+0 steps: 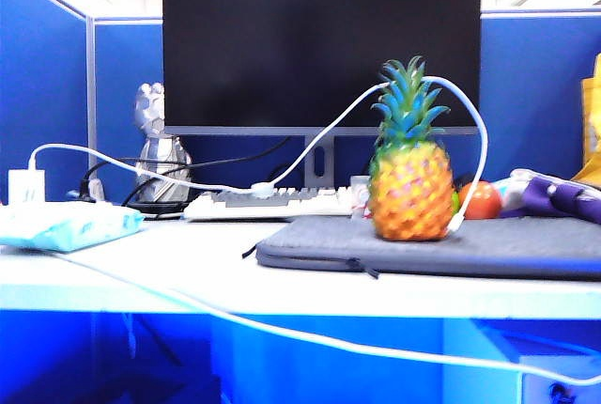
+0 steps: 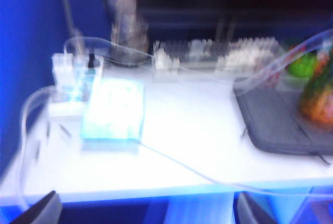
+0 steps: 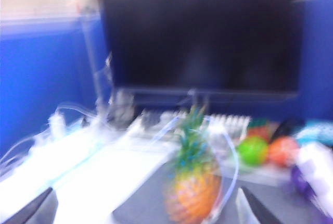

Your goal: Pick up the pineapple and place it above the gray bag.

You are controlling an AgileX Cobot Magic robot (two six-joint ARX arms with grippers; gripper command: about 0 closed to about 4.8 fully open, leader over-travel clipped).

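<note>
pineapple (image 1: 410, 193): upright on gray bag (image 1: 488, 246), cable looped around crown.
handling: likely light, rigid, bumpy; grip mid-body, avoiding leaves.
left end effector (image 2: 145, 211): fingers apart, empty, back from table (image 2: 197, 140).
right end effector (image 3: 145, 208): fingers apart, empty, back from pineapple.

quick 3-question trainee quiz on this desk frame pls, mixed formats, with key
1. True or false: the pineapple stands upright on the gray bag.
2. Multiple choice: what lies on the left part of the desk in the exterior view? A) light-blue wipes packet B) a red mug C) a notebook
3. Fill in: a white cable loops around the pineapple's ____.

Bonus fact for the trainee: both tools are open and hold nothing; only the fingertips of the left tool and of the right tool show, at the edge of their wrist views, and neither tool appears in the exterior view.

Key: 1 true; 2 A; 3 crown
</note>
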